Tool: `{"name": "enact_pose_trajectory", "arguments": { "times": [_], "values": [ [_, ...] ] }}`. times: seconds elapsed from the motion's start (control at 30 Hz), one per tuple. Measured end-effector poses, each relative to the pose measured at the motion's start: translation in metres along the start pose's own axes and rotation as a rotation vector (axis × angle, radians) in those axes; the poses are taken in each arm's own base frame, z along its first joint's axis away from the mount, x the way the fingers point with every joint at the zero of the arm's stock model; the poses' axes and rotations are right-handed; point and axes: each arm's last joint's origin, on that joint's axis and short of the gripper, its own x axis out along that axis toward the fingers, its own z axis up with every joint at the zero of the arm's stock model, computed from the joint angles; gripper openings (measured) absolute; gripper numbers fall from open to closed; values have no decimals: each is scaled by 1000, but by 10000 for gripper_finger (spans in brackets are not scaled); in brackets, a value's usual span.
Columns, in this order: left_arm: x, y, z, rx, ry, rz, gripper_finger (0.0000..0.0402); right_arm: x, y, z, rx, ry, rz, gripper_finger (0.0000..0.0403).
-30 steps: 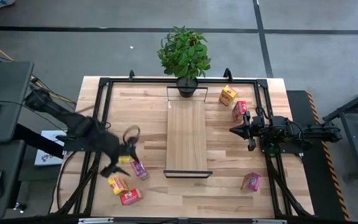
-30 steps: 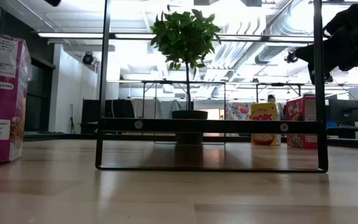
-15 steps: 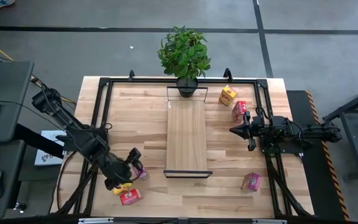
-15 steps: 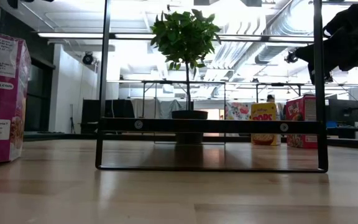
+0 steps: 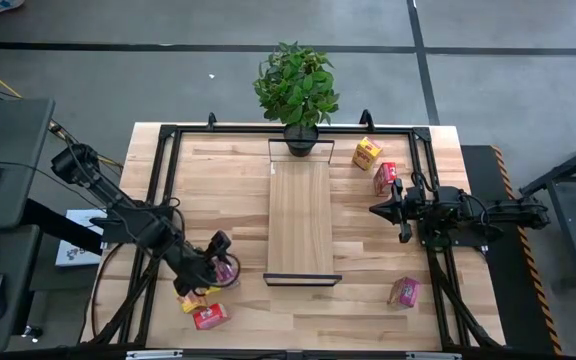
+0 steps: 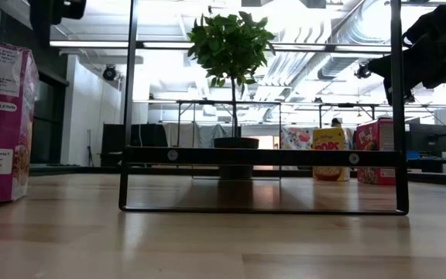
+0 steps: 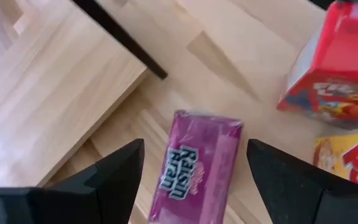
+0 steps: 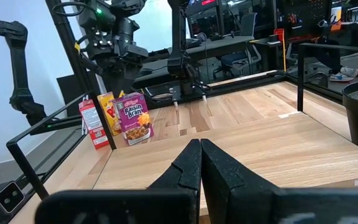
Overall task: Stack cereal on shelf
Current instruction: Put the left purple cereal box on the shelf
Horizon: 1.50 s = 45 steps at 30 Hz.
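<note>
Butcher-block worktop [image 5: 218, 180] framed by black rails, grey floor around; potted plant [image 5: 297, 85] at far edge. Shelf [image 5: 301, 222] laid lengthwise at centre, nothing stacked on it. Left gripper [image 5: 218, 270] positioned over upright Raisin Bran box [image 7: 194, 165], fingers [image 7: 114, 174] spread wide either side, no contact seen. Yellow box [image 5: 190, 300] and red box [image 5: 208, 316] set just beside. Right gripper [image 5: 380, 209] held right of shelf, fingers [image 8: 188, 168] closed, nothing held. Yellow-orange box [image 5: 367, 152] and red box [image 5: 385, 177] at far right; pink box [image 5: 403, 291] at near right.
</note>
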Motion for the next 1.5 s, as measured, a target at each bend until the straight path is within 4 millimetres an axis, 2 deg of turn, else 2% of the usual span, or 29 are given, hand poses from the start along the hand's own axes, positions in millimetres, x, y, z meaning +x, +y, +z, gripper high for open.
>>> {"name": "enact_pose_trajectory", "arguments": {
  "times": [0.43, 0.8, 1.07, 1.27, 1.5],
  "values": [
    [7, 19, -10, -119, 36, -73, 275, 0, 0, 0, 0, 0, -1, 0],
    [11, 24, -18, -187, 55, -142, 275, 0, 0, 0, 0, -1, -5, 0],
    [34, 21, -20, -226, 141, -235, 275, 0, 0, 0, 0, -1, -5, 0],
    [52, 18, -22, -169, 206, -257, 275, 0, 0, 0, 0, -1, -4, 0],
    [58, 18, -22, -146, 223, -228, 273, 0, 0, 0, 0, -1, -4, 0]
  ]
}}
